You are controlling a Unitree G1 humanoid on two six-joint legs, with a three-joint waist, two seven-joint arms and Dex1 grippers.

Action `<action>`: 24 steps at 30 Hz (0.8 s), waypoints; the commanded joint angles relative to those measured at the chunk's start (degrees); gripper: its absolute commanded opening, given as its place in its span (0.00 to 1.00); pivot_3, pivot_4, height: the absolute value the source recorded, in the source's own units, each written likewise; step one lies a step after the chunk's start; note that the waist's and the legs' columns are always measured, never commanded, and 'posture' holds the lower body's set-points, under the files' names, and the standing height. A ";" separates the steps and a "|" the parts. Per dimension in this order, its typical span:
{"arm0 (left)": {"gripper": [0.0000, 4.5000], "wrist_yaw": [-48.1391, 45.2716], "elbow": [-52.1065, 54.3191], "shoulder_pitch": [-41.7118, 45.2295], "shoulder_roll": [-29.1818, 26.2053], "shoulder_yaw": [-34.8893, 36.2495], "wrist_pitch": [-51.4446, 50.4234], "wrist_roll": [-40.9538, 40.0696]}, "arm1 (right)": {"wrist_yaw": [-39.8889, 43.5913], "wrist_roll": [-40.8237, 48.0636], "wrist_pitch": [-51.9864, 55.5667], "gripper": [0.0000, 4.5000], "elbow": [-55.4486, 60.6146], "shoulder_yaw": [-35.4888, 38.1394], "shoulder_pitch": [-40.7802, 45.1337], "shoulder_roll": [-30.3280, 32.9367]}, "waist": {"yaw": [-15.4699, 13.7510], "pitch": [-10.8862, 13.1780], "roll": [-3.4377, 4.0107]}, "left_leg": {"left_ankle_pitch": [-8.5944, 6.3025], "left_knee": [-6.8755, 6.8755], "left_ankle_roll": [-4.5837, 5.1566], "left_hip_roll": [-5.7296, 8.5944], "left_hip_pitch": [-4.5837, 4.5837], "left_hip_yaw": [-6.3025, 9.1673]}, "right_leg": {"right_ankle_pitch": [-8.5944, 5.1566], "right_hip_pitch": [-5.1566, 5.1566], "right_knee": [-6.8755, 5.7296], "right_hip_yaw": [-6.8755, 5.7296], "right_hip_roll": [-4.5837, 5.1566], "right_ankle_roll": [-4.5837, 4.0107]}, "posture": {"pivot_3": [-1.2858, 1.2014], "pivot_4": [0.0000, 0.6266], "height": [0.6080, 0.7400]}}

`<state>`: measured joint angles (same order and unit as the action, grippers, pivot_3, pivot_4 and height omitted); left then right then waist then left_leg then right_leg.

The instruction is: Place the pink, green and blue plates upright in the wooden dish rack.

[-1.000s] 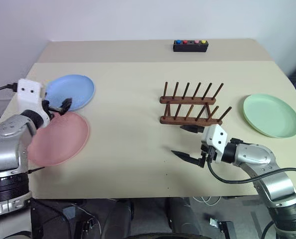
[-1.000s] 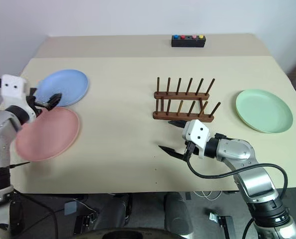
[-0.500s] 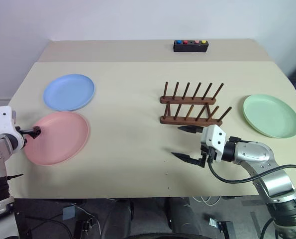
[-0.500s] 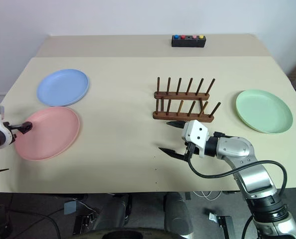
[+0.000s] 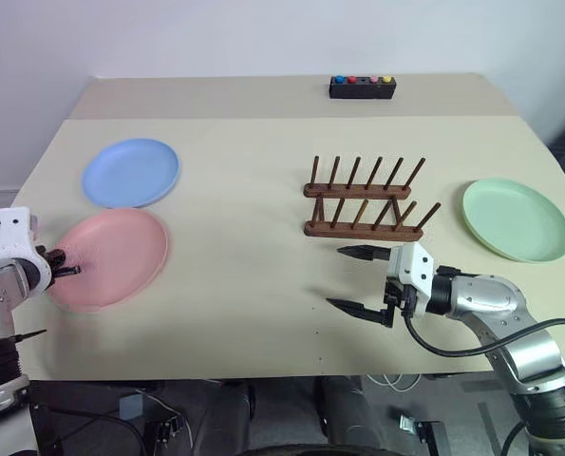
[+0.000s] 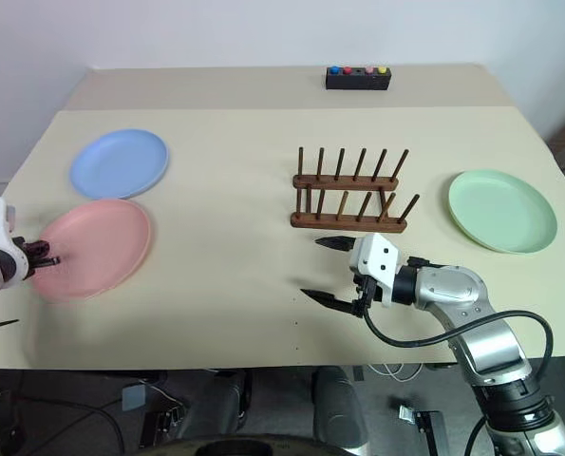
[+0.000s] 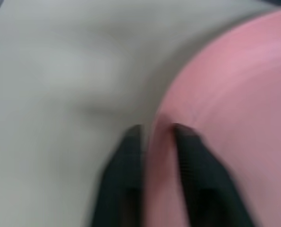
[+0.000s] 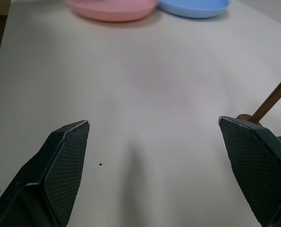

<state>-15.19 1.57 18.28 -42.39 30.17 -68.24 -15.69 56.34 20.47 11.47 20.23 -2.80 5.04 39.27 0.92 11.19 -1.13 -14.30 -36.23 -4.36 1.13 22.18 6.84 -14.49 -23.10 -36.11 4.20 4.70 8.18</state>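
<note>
Left gripper [image 7: 152, 137] pinching matte pink plate [image 5: 111, 256] rim, right gripper [image 5: 356, 281] wide, empty

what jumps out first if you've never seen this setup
Three pastel plates on a beige table catch the eye: the blue plate at far left, the pink plate just in front of it, and the green plate alone at far right. Between them stands the empty wooden dish rack. The left gripper is shut on the pink plate's rim, while the right gripper hangs open before the rack.
</note>
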 commanded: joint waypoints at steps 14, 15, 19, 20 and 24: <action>0.01 -10.73 13.89 -0.63 5.98 4.40 21.17 -10.40 | -1.12 -1.39 -1.45 1.00 2.96 -0.08 4.53 -0.05 | -0.28 0.01 -0.03 | 0.02 -0.04 -0.05 -0.01 0.07 -0.01 | 0.03 -0.01 0.05 0.00 0.03 -0.04 | 0.52 0.24 1.00; 0.01 -9.92 14.41 0.60 6.72 3.41 22.51 -10.18 | -1.88 -2.57 -1.96 1.00 2.87 -0.65 5.69 -0.54 | -0.31 0.00 -0.07 | 0.04 -0.04 -0.08 -0.01 0.08 -0.01 | 0.04 -0.01 0.06 0.00 0.03 -0.05 | 0.52 0.24 1.00; 0.01 -7.90 15.70 4.97 9.50 -0.90 28.55 -9.00 | -5.56 -7.98 -5.01 1.00 1.95 -2.83 10.38 -2.72 | -0.06 0.00 -0.07 | 0.06 -0.02 -0.11 -0.01 0.08 -0.01 | 0.05 -0.02 0.07 -0.01 0.02 -0.05 | 0.52 0.24 1.00; 0.01 -6.81 16.97 6.87 10.58 -3.02 29.19 -8.80 | -7.19 -11.13 -6.95 1.00 1.15 -3.72 12.49 -3.36 | 0.01 0.00 -0.07 | 0.06 -0.01 -0.11 -0.01 0.08 -0.01 | 0.05 -0.04 0.07 -0.01 0.02 -0.05 | 0.52 0.24 1.00; 0.01 -2.85 20.30 12.80 13.29 -12.12 31.39 -5.09 | -12.97 -23.22 -13.25 1.00 -1.76 -7.45 19.14 -4.59 | 0.00 0.01 -0.09 | 0.07 -0.03 -0.12 0.00 0.15 -0.02 | 0.07 -0.12 0.07 -0.01 0.02 -0.04 | 0.52 0.24 1.00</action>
<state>-19.70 18.88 29.51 -28.60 19.41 -38.96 -22.57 45.57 1.03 1.08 18.51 -9.78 23.25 34.78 0.92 11.21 -1.22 -14.23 -36.25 -4.49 1.13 22.35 6.83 -14.42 -23.23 -36.03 4.19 4.71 8.14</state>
